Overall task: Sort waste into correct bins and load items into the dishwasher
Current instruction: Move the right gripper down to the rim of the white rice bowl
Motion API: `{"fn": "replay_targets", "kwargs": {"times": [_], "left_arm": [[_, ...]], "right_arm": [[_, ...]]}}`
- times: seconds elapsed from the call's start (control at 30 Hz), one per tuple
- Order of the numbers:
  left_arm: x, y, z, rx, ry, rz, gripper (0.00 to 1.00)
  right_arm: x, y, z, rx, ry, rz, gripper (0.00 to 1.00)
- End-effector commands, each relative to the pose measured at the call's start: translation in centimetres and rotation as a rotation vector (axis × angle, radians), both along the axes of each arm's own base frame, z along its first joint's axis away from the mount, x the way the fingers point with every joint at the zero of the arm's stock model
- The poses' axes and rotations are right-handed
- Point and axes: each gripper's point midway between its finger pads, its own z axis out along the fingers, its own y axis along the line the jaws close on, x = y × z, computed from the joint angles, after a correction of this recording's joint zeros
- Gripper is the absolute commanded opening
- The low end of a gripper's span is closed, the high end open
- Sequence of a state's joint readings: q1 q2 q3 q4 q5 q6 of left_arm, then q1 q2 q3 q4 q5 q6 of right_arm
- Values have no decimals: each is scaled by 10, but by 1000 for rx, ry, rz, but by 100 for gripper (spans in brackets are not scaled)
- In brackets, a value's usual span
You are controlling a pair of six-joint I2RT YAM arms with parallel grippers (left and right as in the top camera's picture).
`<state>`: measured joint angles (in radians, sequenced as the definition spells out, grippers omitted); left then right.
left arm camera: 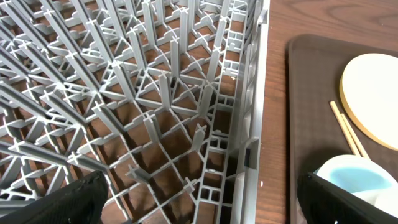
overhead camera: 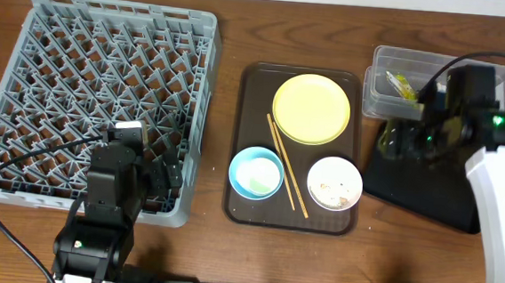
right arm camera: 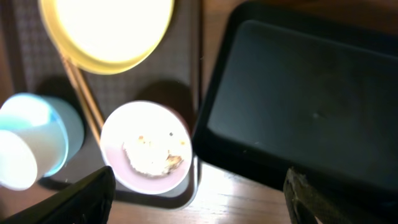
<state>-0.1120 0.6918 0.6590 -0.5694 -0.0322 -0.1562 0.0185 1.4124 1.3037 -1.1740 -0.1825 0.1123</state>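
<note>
We record the grey plastic dish rack (overhead camera: 95,95), a square lattice of upright pegs, at the table's left. The left gripper (overhead camera: 156,175) hangs over its near right corner, fingers spread wide and empty. The textured dark brown serving tray (overhead camera: 255,106) lies centre. The matte black tray (overhead camera: 427,194), raised-rimmed, lies right, and the right gripper (overhead camera: 404,139) is above its far left corner, released, grasping nothing. The clear rectangular tub (overhead camera: 380,101) behind holds the green-and-yellow wrapper (overhead camera: 401,84). On the serving tray lie the round pale yellow plate (overhead camera: 312,108), the light blue bowl (overhead camera: 257,172), the white bowl (overhead camera: 334,183) containing whitish food scraps (right arm camera: 152,155), and thin wooden chopsticks (overhead camera: 286,166) between the bowls.
</note>
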Motion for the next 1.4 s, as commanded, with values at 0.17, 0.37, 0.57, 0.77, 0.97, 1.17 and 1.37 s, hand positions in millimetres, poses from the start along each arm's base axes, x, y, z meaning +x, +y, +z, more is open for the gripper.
{"fn": "replay_targets", "kwargs": {"times": [0.17, 0.37, 0.57, 0.77, 0.97, 1.17, 1.37], "left_arm": [[2, 1, 11, 0, -25, 5, 99], [2, 1, 10, 0, -22, 5, 99], [2, 1, 10, 0, -21, 5, 99], [2, 1, 10, 0, -21, 4, 99], [2, 1, 10, 0, -21, 4, 99], [2, 1, 10, 0, -21, 4, 99], [1, 1, 8, 1, -15, 4, 99]], "right_arm": [[-15, 48, -18, 19, 0, 133, 88], [-20, 85, -25, 32, -24, 226, 88], [-28, 105, -29, 31, -28, 300, 87], [-37, 110, -41, 31, 3, 294, 87], [-44, 108, -51, 31, 35, 286, 81], [-52, 117, -66, 29, 48, 301, 73], [-47, 122, -91, -80, 0, 307, 72]]}}
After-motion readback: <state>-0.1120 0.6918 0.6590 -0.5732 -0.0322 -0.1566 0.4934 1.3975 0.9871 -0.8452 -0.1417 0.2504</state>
